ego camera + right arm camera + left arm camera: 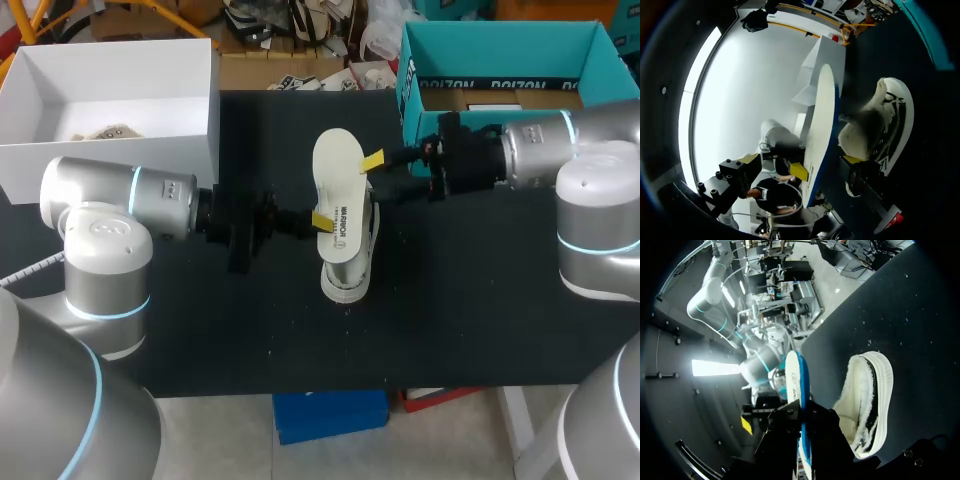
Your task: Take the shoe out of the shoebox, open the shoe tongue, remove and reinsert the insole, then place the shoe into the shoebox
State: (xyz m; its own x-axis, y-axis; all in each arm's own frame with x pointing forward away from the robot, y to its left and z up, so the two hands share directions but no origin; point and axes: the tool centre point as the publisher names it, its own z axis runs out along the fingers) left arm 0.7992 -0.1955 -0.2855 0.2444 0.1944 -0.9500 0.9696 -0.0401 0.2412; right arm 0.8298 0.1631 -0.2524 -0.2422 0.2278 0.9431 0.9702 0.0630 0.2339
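The shoe (350,262) stands on the black worktop (480,300) at the centre of the head view. It is white, with a fleecy lining, its opening turned up and its toe toward the upper edge of the frame. It is out of the white shoebox (110,160), which sits open in the upper left. A teal box (500,45) sits in the upper right.

The insole (337,180) is out of the shoe and held in the air just above it. Its white face is up and its blue underside is down toward the shoe.

The left gripper (322,220) comes in from the left of the frame with its fingers closed narrowly on the insole's near end. One yellow tip lies flat on the white face. In the left wrist view the insole runs edge-on straight out from between the black fingers, with the shoe just beside it.

The right gripper (375,175) comes in from the right with its fingers spread wide. In the right wrist view one finger (747,159) stands clear of the white face and the other is by the shoe's collar. The insole passes between them, gripped by neither.
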